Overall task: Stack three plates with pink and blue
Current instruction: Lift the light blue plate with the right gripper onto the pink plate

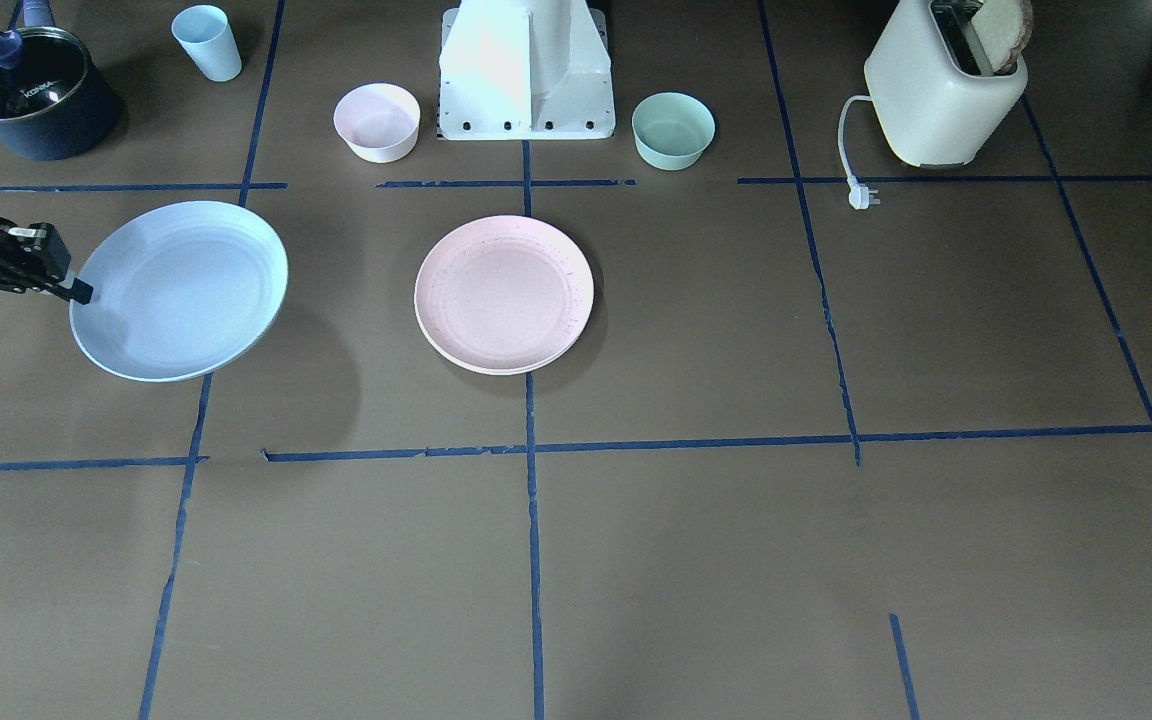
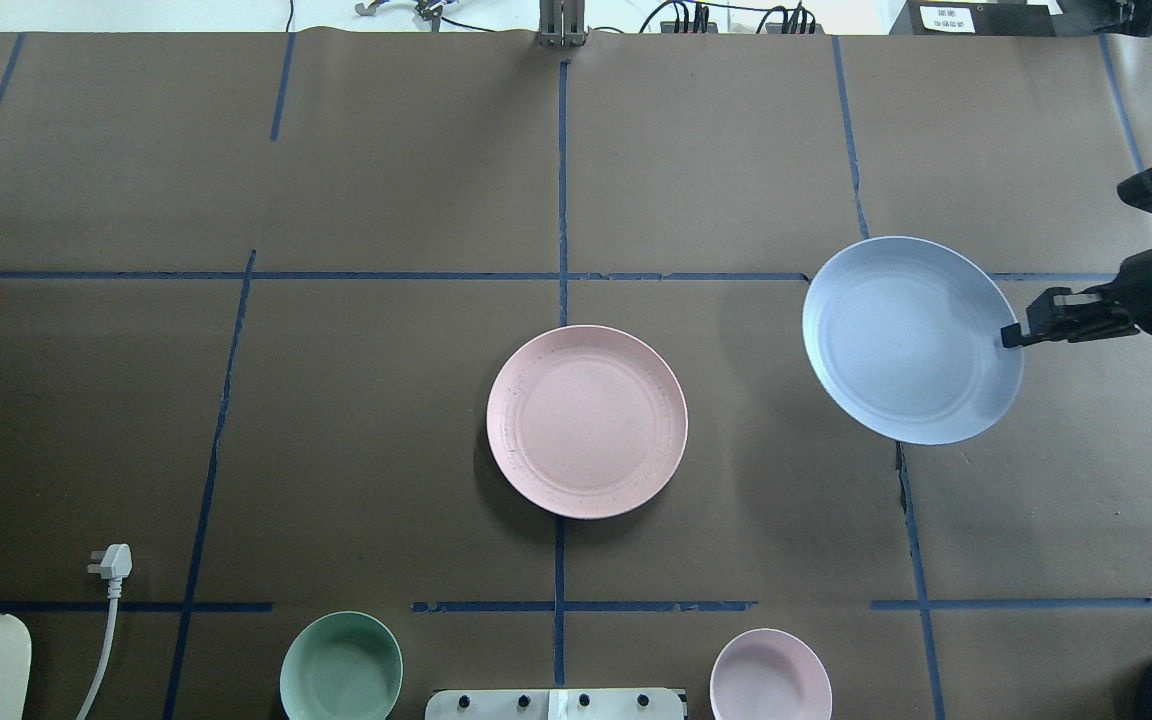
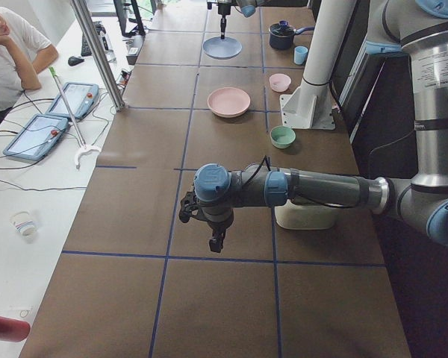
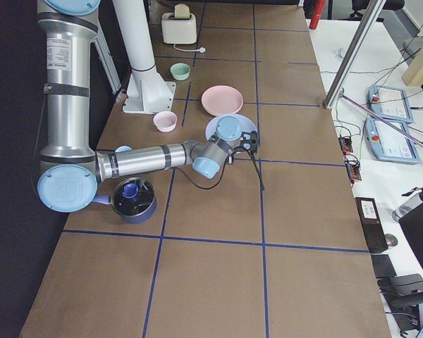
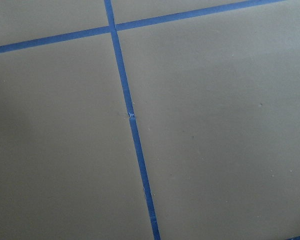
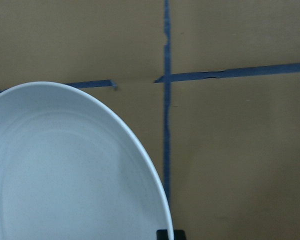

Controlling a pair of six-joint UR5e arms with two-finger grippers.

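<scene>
While the right claw [image 2: 1011, 335] is pinched nearly closed on the rim of the blue plate [image 2: 911, 340], holding it tilted and clear of the bench [image 2: 336, 400], the pink plate [image 2: 586, 420] lies flat at the middle, well apart from it. It is directly on the bench, with no other plate beneath. Far along the bench, the left claw [image 3: 216, 242] hangs above the brown cover; whether it is open I cannot tell.

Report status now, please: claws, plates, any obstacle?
Right claw shut on blue plate rim, plate lifted and tilted. Left claw off to the side, state unclear. Pink plate at centre; nothing between them.
</scene>
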